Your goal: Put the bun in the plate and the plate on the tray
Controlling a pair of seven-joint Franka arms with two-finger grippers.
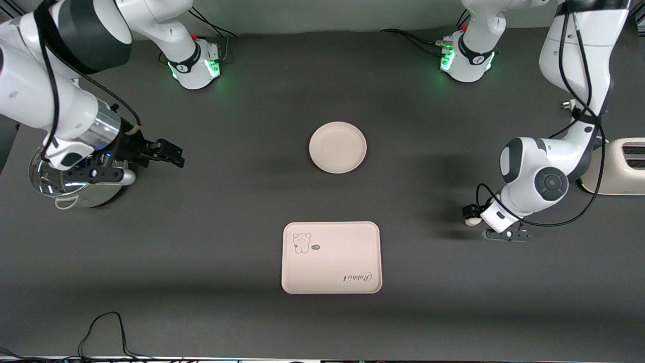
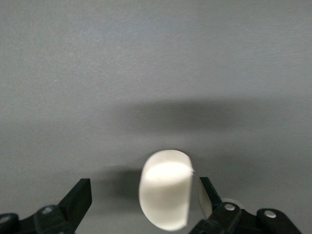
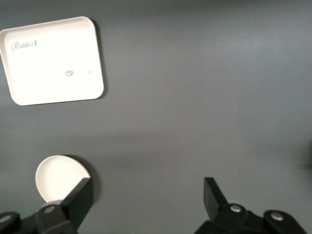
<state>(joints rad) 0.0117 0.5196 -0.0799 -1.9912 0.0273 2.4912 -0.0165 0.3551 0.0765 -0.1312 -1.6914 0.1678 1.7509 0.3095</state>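
The bun (image 1: 472, 220) is a small off-white lump on the dark table toward the left arm's end, level with the tray. My left gripper (image 1: 479, 223) is down at it, open, with the bun (image 2: 165, 195) between its fingers. The flat side of the bun lies close to one finger (image 2: 207, 195) and the other finger stands well apart. The round plate (image 1: 337, 147) lies empty mid-table and also shows in the right wrist view (image 3: 58, 178). The rectangular tray (image 1: 331, 257) lies empty nearer the camera and shows there too (image 3: 51, 61). My right gripper (image 1: 175, 154) is open and empty, moving above the table at the right arm's end (image 3: 146, 195).
A metal pot (image 1: 75, 189) stands under the right arm at its end of the table. A cream toaster (image 1: 622, 169) stands at the left arm's end. Cables (image 1: 108, 327) lie at the table's near edge.
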